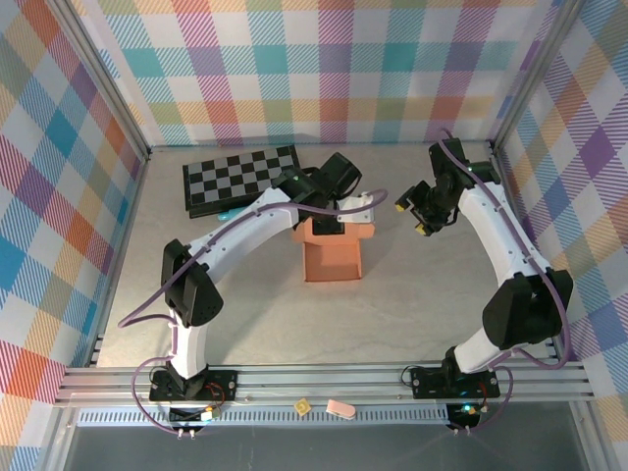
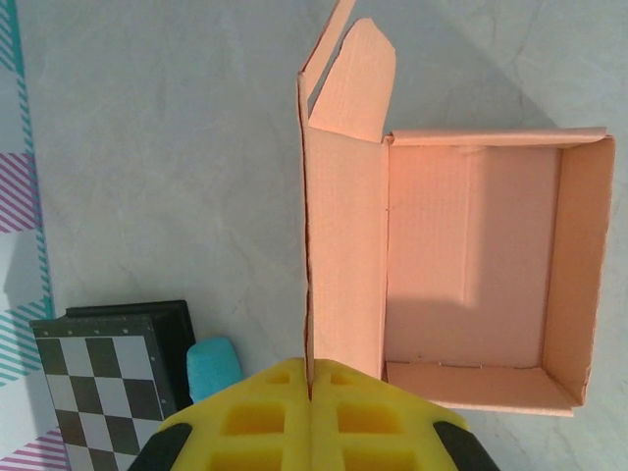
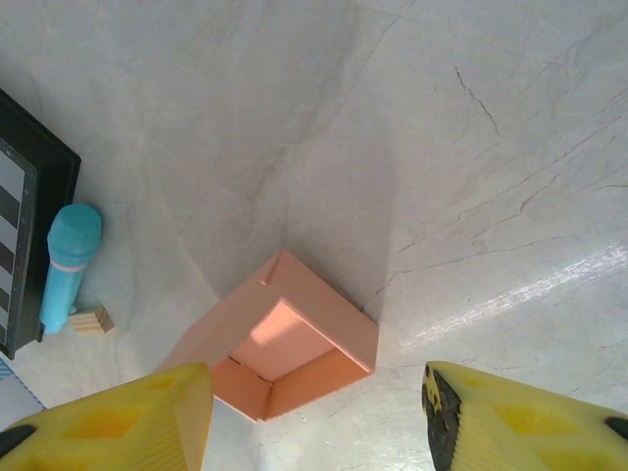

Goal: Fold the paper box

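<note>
Left end effector (image 2: pixel 310 392): yellow fingers were pressed together, clamped on the thin edge of the tall flap standing upright along one side of the paper box (image 2: pixel 471 285). The box sat open side up on the bench (image 1: pixel 422 294), near the middle, its far end under the left wrist. Behind that wrist the left arm ran in one long white arc: forearm stretched out from the elbow at the near left, upper link rising from its base at the near edge. Over to the right end effector (image 3: pixel 319 412): fingers stood apart with nothing between them, hanging above the bench to the right of the box, apart from it. Its wrist was turned in toward the box, the forearm arched back to a bent elbow at the right side, then down to its base. Beyond the box a chequered board (image 1: pixel 240 177) lay at the far left, with a teal toy microphone and a small tan block (image 3: pixel 91 320) just beside its edge.
</note>
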Motion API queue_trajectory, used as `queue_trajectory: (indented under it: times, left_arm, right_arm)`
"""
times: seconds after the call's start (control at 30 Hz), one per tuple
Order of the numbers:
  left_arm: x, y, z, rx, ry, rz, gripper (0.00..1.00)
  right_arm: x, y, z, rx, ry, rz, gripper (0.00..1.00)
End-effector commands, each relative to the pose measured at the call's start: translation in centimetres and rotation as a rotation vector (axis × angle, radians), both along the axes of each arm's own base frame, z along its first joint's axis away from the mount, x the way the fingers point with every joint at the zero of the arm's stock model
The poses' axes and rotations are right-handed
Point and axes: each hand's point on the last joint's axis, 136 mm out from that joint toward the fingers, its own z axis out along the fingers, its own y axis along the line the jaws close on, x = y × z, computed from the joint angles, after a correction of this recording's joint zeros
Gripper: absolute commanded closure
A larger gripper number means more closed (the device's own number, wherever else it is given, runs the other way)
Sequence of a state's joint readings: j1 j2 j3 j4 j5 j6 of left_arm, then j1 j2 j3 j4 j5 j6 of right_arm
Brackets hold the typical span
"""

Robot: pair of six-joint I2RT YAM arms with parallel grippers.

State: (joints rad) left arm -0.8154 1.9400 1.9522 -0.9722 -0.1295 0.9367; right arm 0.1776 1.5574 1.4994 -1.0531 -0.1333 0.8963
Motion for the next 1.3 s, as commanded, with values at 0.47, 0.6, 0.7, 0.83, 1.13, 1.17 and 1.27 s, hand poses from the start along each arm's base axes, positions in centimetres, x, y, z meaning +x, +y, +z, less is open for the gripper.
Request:
queue_trajectory:
  times: [0.47, 0.6, 0.7, 0.83, 1.13, 1.17, 1.27]
  left_arm:
    - [4.1, 0.4, 7.9, -0.434, -0.306, 0.370, 0.25]
    - [4.8, 5.8, 9.8, -0.679, -0.144, 0.742, 0.23]
    - [3.3, 9.4, 6.9, -0.781, 0.120, 0.896, 0.33]
    - [2.0, 12.8, 1.6, -0.845, 0.344, 1.037, 0.40]
    - [3.5, 11.5, -3.5, -0.845, 0.439, 0.933, 0.47]
    - [3.6, 11.4, -4.0, -0.833, 0.436, 0.918, 0.47]
    - [4.1, 10.9, -4.8, -0.823, 0.425, 0.873, 0.45]
  right_arm:
    - [1.5, 1.8, 0.9, -0.022, -0.202, 0.376, 0.38]
    - [1.5, 3.5, 2.3, 0.028, -0.371, 0.501, 0.37]
    - [1.0, 3.5, 1.5, 0.005, -0.463, 0.538, 0.38]
    - [0.7, 3.4, -0.9, -0.046, -0.596, 0.603, 0.36]
    - [1.2, 5.6, -3.4, 0.024, -0.665, 0.766, 0.34]
    - [1.3, 5.8, -3.7, 0.031, -0.656, 0.781, 0.34]
    - [1.9, 6.3, -4.2, 0.051, -0.639, 0.817, 0.35]
